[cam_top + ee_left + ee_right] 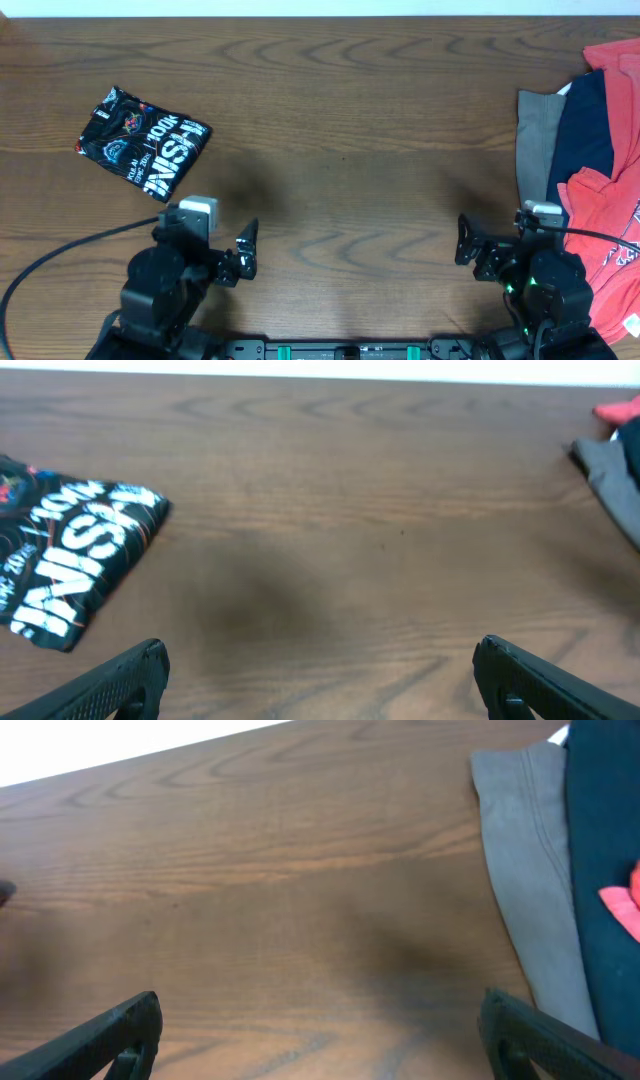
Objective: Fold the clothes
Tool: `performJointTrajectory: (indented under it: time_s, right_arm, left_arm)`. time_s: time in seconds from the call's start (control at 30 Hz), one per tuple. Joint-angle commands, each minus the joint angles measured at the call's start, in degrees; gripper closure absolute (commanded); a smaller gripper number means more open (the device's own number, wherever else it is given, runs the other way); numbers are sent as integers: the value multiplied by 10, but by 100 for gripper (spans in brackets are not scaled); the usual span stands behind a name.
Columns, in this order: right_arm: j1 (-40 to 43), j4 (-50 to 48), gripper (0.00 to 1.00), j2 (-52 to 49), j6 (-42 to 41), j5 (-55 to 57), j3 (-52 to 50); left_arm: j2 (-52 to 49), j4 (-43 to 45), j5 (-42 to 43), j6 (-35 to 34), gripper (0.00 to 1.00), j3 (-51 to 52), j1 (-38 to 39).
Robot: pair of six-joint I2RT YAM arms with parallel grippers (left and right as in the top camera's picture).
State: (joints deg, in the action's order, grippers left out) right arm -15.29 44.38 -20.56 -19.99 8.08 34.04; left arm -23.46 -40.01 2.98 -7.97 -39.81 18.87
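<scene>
Nearest me, my left pincer point(320, 660) and right pincer point(320, 1010) both hang released, jaws spread wide, holding nothing above the worktop point(350, 120). Along the right edge lies a heap of red, grey and navy garments point(585, 130). Farther off, at the left, the black jersey point(145, 140) rests in a compact bundle.

The jersey point(145, 145) is black, with bold white lettering, thin orange-red contour lines and small red-orange badges. The table point(350, 120) is dark brown with wavy wood grain. One garment point(537, 130) is plain grey, another point(585, 125) navy, and the T-shirt point(605, 200) red. The left gripper point(320, 660) and right gripper point(320, 1015) are black.
</scene>
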Motion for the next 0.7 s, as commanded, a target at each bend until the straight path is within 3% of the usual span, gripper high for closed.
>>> performJointTrajectory:
  time_s: [0.0,0.67]
  right_arm:
    - [-5,18,1,0,-8,16,-5]
    - [-7,163,1,37,-8,16,-5]
  left_arm:
    - [10,2,-9,-9,2,2,2]
    - [7,-2,-9,-9,2,2,2]
